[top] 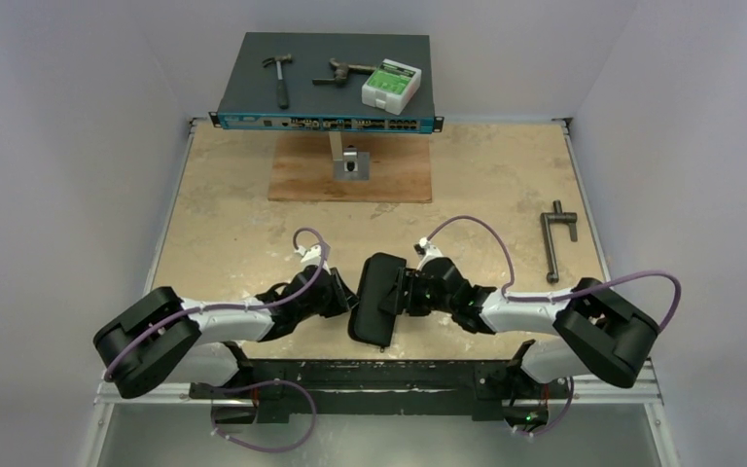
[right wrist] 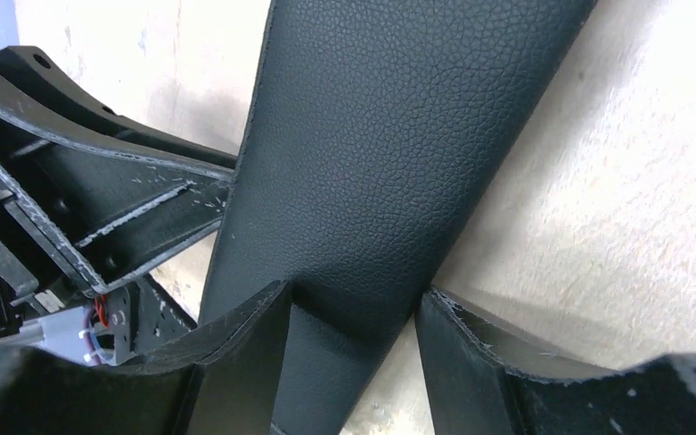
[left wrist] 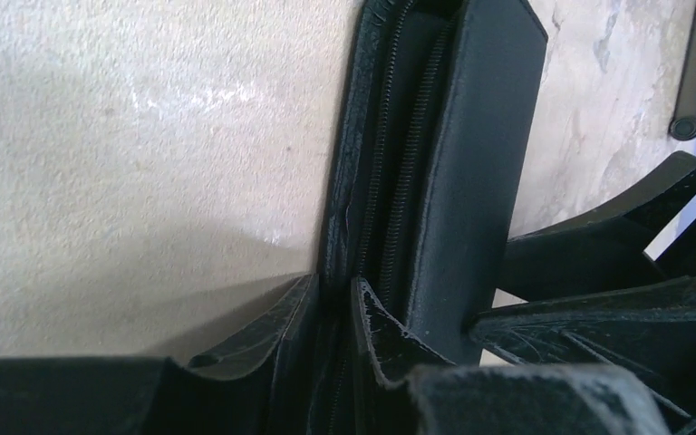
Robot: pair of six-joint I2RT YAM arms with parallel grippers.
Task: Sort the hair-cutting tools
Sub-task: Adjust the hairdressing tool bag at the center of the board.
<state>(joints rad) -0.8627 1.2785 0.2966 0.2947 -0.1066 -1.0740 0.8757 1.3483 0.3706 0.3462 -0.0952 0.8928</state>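
Observation:
A black leather zip case (top: 377,297) lies flat at the near middle of the table, between my two grippers. My left gripper (top: 350,297) is shut on one side panel of the case by the zip, as the left wrist view shows (left wrist: 335,290); the case (left wrist: 480,136) is slightly parted along the zip there. My right gripper (top: 404,292) grips the case from the other side. In the right wrist view its fingertips (right wrist: 353,304) press both sides of the grained case (right wrist: 372,136). The scissors, the clip and the comb are not in view.
A dark network switch box (top: 326,97) at the back carries a hammer (top: 277,78), a rusty tool (top: 342,71) and a white-green box (top: 390,85). A wooden board (top: 350,180) with a small metal block (top: 351,163) lies before it. A grey T-shaped bar (top: 555,238) lies at the right.

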